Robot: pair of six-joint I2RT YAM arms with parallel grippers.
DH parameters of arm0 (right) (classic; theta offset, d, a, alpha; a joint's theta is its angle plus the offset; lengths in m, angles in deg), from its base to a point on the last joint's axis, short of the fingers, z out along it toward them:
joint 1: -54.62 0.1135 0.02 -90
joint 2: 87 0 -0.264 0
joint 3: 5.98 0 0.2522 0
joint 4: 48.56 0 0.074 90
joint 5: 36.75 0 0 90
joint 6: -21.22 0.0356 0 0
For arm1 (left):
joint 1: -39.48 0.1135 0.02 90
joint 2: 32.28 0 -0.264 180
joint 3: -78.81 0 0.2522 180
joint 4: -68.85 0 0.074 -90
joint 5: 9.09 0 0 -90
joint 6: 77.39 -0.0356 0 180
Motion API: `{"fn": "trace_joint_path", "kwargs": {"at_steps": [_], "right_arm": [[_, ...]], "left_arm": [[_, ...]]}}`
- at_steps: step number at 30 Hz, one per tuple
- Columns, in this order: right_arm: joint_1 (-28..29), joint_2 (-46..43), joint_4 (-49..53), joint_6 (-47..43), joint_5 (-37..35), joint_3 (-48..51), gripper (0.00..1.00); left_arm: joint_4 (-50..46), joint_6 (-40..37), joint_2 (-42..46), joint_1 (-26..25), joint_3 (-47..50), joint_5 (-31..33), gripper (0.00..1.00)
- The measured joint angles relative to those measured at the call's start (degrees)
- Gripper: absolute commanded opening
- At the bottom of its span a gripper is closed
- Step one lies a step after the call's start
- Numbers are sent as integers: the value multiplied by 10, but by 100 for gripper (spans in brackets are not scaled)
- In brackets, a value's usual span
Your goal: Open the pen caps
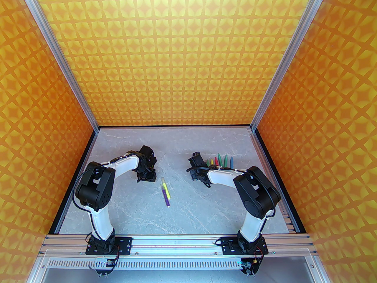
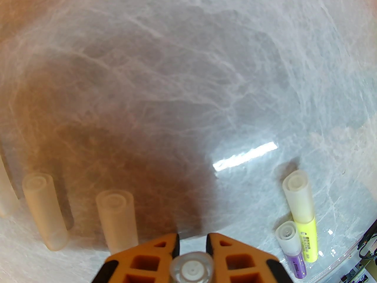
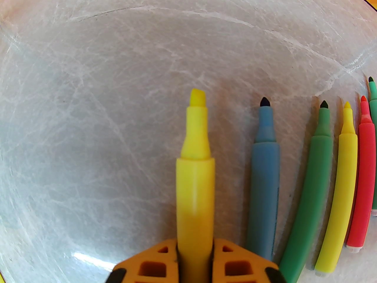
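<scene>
Above, two capped pens (image 1: pixel 165 192) lie mid-table (image 1: pixel 206 217); left wrist: left claw (image 2: pixel 192 238) pinches a light, likely slippery clear cap (image 2: pixel 191 271); right wrist: right claw (image 3: pixel 195 243) clamps a stiff yellow pen (image 3: pixel 195 169) by its barrel, the sensible hold.

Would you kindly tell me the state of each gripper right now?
Left gripper: closed on a clear pen cap.
Right gripper: closed on an uncapped yellow pen.
</scene>
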Motion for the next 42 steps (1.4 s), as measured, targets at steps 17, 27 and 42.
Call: {"fn": "trace_joint_path", "kwargs": {"at_steps": [17, 27, 42], "right_arm": [[0, 1, 3, 4, -1, -2, 20], [0, 1, 6, 4, -2, -3, 24], [0, -52, 42, -7, 26, -6, 39]], "left_arm": [[0, 0, -5, -1, -4, 3, 29], [0, 0, 8, -2, -4, 4, 35], [46, -2, 103, -2, 44, 5, 58]]}}
